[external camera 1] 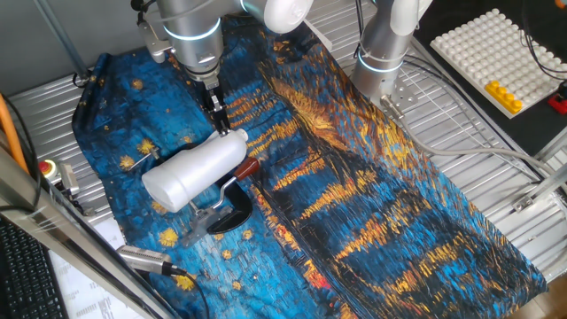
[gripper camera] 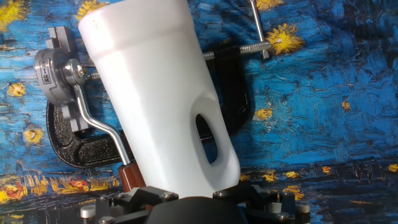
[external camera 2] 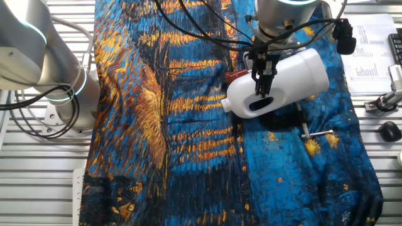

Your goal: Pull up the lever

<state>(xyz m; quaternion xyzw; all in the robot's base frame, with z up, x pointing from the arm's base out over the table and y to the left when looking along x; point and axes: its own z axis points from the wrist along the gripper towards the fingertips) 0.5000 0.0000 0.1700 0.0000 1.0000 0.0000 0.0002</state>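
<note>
Lying nearest the lens in one fixed view, lower left of frame, is a silver rod with a cable point(external camera 1: 146, 260), idle on the blue painted cloth point(external camera 1: 399, 221) that is covering the desk point(external camera 1: 496, 133). Left of centre, a white cylinder point(external camera 1: 197, 168) is sitting tilted over a black clamp point(external camera 1: 226, 218), a plastic bottle with a handle, lying there loose. The lever point(external camera 1: 237, 174) is poking out at the cylinder's lower right, dark-red knob outward. The pincer point(external camera 1: 219, 121) is hanging just above the cylinder's upper end, fingers pointing down.

Seen from the other fixed view, the pincer point(external camera 2: 262, 85) is crossing in front of the cylinder point(external camera 2: 282, 81) at upper right; the red knob point(external camera 2: 237, 76) is peeking out at its left, just beside the fingers. Whether the fingers are parted or closed, I cannot tell; they are gripping nothing that I can see.

Looking along the fingers in the hand view, the cylinder point(gripper camera: 161, 93) is filling the middle. The lever's silver arm point(gripper camera: 99, 127) is curving from a round hub at left down to the knob point(gripper camera: 132, 178) at lower centre, right above the pincer body. Judgement: the hand is lined up on the white bottle, not yet holding it.
</note>
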